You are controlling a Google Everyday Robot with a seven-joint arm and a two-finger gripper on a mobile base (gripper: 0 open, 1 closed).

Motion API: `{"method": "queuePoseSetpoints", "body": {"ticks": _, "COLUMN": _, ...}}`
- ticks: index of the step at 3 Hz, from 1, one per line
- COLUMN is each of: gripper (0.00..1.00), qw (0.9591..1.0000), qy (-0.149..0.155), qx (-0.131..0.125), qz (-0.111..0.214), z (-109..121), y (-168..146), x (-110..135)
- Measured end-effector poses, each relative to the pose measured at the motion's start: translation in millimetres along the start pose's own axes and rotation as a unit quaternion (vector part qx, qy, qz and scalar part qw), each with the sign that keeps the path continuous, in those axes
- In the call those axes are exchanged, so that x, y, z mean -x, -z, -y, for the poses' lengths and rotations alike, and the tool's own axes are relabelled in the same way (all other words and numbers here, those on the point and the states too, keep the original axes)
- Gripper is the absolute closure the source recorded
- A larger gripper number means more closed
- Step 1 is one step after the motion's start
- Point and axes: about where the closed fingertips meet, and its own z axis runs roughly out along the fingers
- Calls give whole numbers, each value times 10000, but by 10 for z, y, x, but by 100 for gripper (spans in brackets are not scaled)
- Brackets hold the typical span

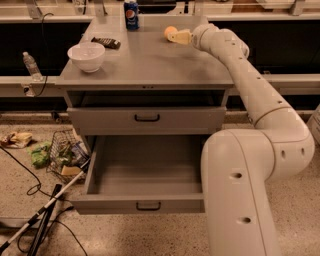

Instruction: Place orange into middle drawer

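The orange lies on the grey cabinet top near its far right. My gripper reaches in from the right at the orange's right side, level with it and touching or nearly touching it. My white arm runs from the lower right up over the cabinet's right edge. One drawer is pulled out wide and is empty. Above it is a drawer front with a dark handle and a dark gap over it.
A white bowl stands at the top's left, a dark flat packet behind it, and a blue soda can at the far edge. On the floor at left are a wire basket with rubbish and cables; a water bottle stands on the ledge above.
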Motion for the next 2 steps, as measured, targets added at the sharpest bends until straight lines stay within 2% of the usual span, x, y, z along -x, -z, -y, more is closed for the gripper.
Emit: {"method": "queuePoseSetpoints", "body": {"ticks": 2, "gripper": 0, "qw": 9997, "qy": 95, "qx": 38, "qz": -211, "z": -27, "y": -185, "x": -135}}
